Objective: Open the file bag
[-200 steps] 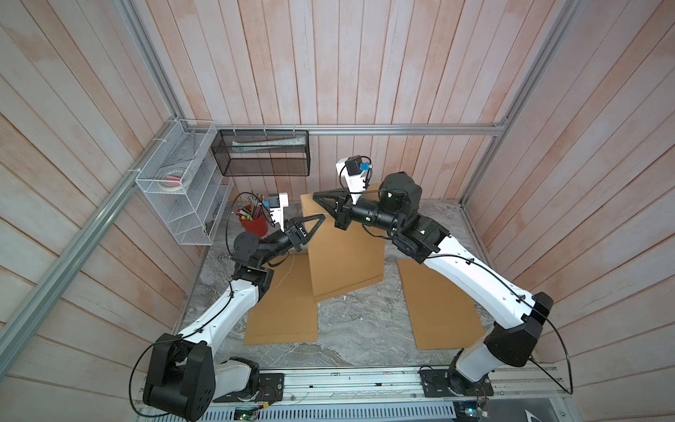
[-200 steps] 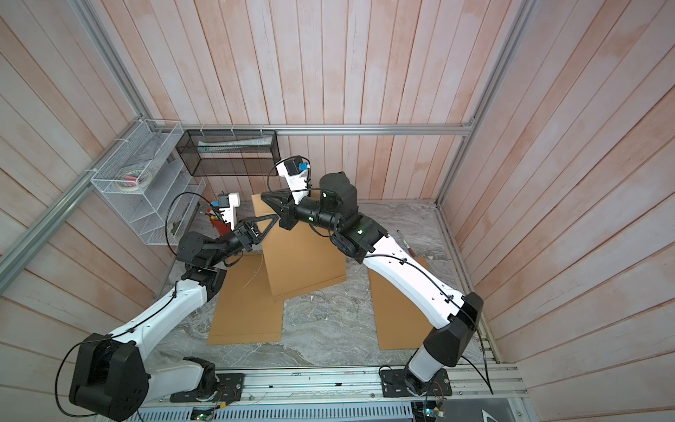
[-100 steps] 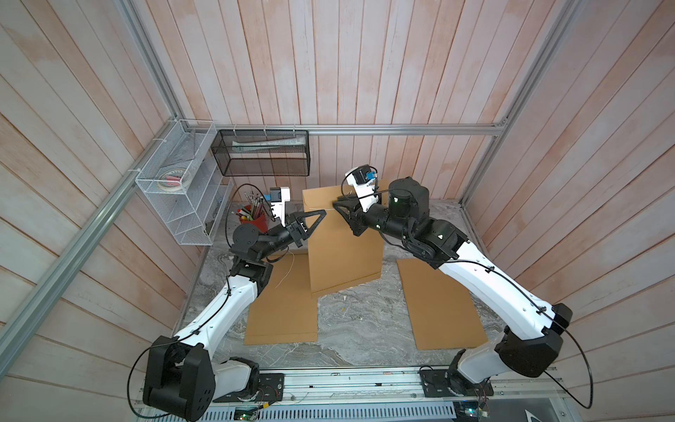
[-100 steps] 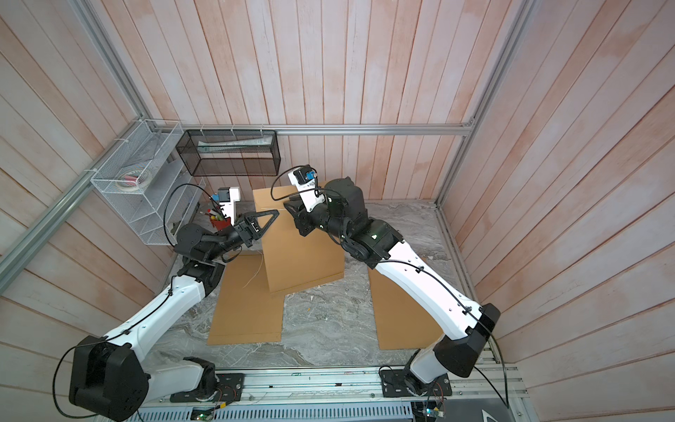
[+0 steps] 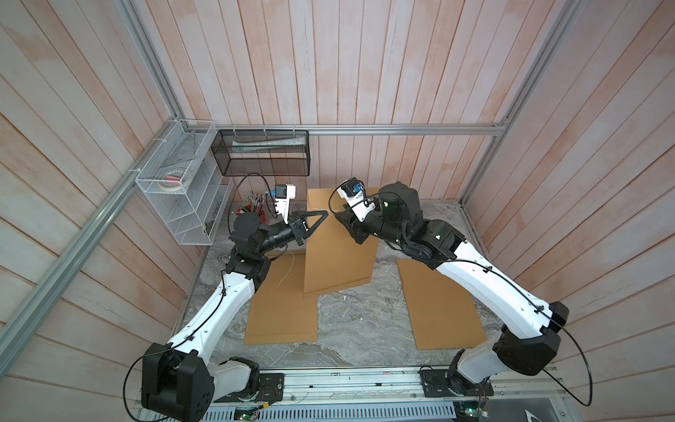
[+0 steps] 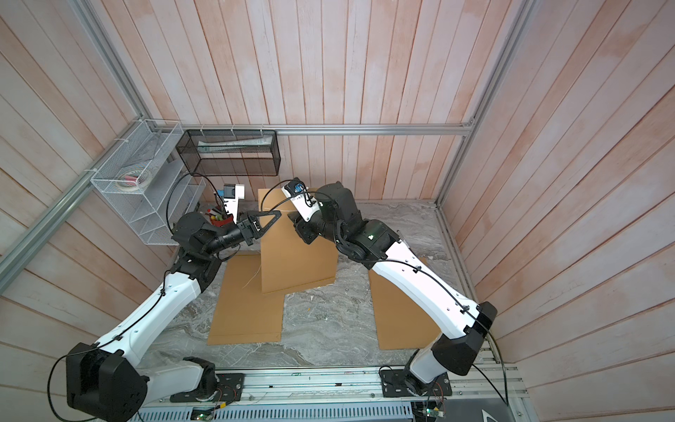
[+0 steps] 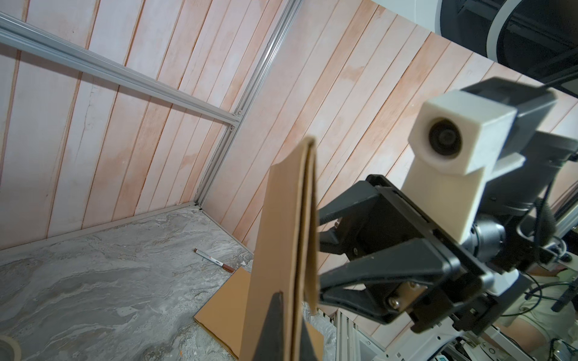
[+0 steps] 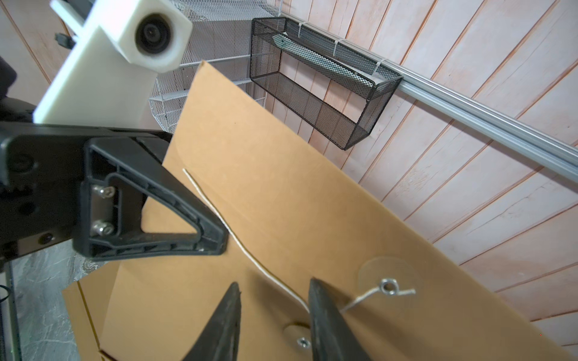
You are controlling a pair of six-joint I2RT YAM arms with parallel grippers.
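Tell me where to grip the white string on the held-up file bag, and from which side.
Pinch the white string on its loose stretch near the round fastener, coming square at the clasp face of the file bag. The left gripper holds the bag upright, and the string lies slack across it.

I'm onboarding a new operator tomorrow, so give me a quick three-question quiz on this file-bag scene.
1. True or false: the left gripper is shut on the edge of the upright file bag.
2. How many more file bags lie flat on the table?
3. The jaws of the right gripper are: A open; B shut and empty; C shut on a cup.
Key: 1 true; 2 two; 3 A.
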